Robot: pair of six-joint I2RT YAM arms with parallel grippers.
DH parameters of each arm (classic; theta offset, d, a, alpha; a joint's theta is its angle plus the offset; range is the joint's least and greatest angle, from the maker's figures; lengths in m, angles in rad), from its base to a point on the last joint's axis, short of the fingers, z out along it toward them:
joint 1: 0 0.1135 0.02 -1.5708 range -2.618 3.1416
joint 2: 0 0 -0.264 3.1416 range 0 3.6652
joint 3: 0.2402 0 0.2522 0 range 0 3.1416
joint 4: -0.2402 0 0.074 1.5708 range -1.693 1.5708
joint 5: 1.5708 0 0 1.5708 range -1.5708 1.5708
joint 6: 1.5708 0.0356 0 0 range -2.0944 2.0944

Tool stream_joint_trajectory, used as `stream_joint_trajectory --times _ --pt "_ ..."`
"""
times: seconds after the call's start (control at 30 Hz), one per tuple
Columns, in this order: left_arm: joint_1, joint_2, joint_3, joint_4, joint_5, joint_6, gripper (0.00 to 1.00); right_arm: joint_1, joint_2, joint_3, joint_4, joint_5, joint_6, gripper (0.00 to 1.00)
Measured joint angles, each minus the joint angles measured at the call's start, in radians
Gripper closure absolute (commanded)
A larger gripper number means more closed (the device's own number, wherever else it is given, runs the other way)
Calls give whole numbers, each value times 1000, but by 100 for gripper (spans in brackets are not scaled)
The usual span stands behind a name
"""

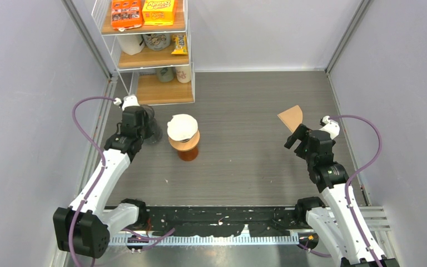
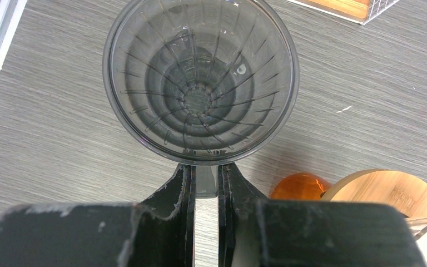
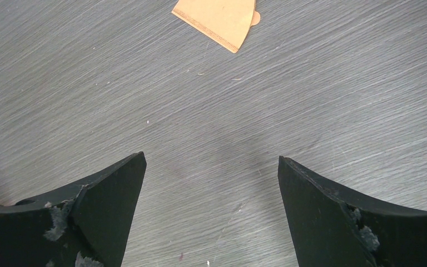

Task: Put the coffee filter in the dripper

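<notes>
The dripper (image 2: 200,83) is a smoky clear ribbed cone held up off the table; it also shows at the left of the top view (image 1: 151,127). My left gripper (image 2: 205,172) is shut on the dripper's handle tab; in the top view the left gripper (image 1: 143,121) sits just left of the cone. The coffee filter (image 1: 291,117) is a flat brown paper wedge lying on the table at the right, and shows at the top of the right wrist view (image 3: 217,19). My right gripper (image 3: 211,161) is open and empty, hovering just short of the filter (image 1: 293,139).
An orange glass carafe (image 1: 187,149) with a wooden collar (image 2: 389,189) and a white cone (image 1: 182,127) on top stands right of the dripper. A wire and wood shelf (image 1: 144,55) with boxes and cups stands at the back left. Grey walls close both sides.
</notes>
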Motion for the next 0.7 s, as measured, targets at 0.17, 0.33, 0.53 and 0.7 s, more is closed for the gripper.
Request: stream_joint_trajectory --times 0.17,0.33,0.53,0.7 --pt "3 0 -6 0 0 0 90 0 0 0 0 0 0 5" --pt "5 0 -8 0 0 0 86 0 0 0 0 0 0 5" --pt "6 0 -11 3 0 -1 82 0 0 0 0 0 -3 5" --pt "6 0 -14 7 0 -5 75 0 0 0 0 -3 -3 5"
